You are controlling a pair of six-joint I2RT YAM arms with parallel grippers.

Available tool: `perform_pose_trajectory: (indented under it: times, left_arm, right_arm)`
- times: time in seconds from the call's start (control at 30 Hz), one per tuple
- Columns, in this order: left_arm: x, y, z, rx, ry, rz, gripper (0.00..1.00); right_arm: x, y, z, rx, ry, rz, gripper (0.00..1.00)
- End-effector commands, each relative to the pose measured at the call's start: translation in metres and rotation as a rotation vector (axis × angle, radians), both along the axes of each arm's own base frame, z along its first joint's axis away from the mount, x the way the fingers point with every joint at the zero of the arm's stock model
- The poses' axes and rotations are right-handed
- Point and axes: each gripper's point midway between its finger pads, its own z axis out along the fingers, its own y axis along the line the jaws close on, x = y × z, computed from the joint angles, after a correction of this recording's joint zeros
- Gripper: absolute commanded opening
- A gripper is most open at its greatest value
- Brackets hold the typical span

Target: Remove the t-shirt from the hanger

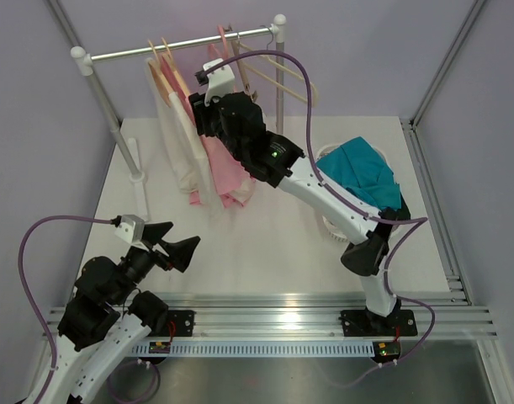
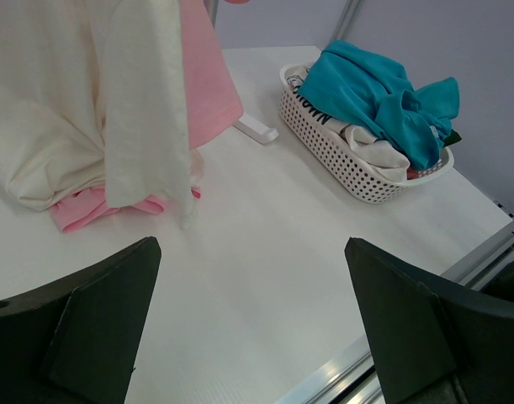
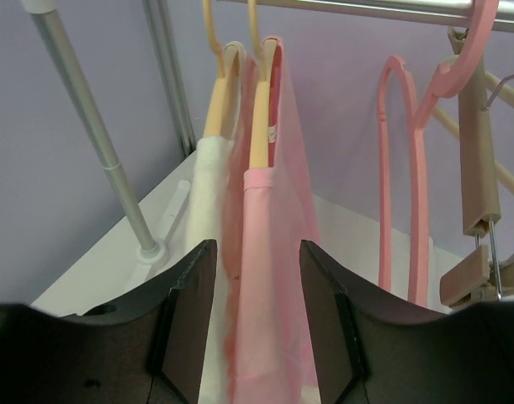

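Observation:
The light pink t-shirt (image 3: 269, 252) hangs on the pale tan hanger (image 3: 258, 126), whose hook is over the metal rail (image 3: 366, 10). My right gripper (image 3: 257, 286) is open, up at the rail, with one jaw on each side of the t-shirt's hanging cloth just below the shoulder. The jaws stand apart from the cloth. In the top view the t-shirt (image 1: 227, 168) hangs down to the table under my right arm. My left gripper (image 2: 252, 328) is open and empty, low over the table's near left, and also shows in the top view (image 1: 177, 248).
A cream-white shirt (image 3: 208, 177) hangs on its own tan hanger just left of the t-shirt. A bright pink hanger (image 3: 400, 168) and a wooden clip hanger (image 3: 478, 168) hang to the right. A white basket (image 2: 341, 164) holding a teal garment (image 2: 383, 84) stands at the right. The rack's post (image 1: 105, 109) stands at the left.

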Motion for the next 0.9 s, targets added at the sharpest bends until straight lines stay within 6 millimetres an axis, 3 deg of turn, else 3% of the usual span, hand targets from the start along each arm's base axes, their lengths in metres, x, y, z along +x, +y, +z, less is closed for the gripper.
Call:
perform_pose_trajectory:
  times: [0.0, 0.13, 0.47, 0.87]
  left_arm:
    - [0.000, -0.003, 0.007, 0.005, -0.032, -0.022, 0.99]
    - [-0.001, -0.004, 0.007, 0.004, -0.033, -0.025, 0.99]
    - [-0.001, -0.004, 0.006, 0.009, -0.031, -0.030, 0.99]
    - [-0.001, -0.005, 0.006, 0.012, -0.029, -0.033, 0.99]
  right_arm:
    - [0.009, -0.003, 0.013, 0.022, 0.001, 0.021, 0.55]
    - [0.017, 0.007, -0.009, 0.000, 0.040, 0.042, 0.57]
    - [0.027, 0.018, -0.036, 0.008, 0.093, 0.055, 0.57]
    - [0.043, 0.017, -0.053, -0.018, 0.086, 0.009, 0.56]
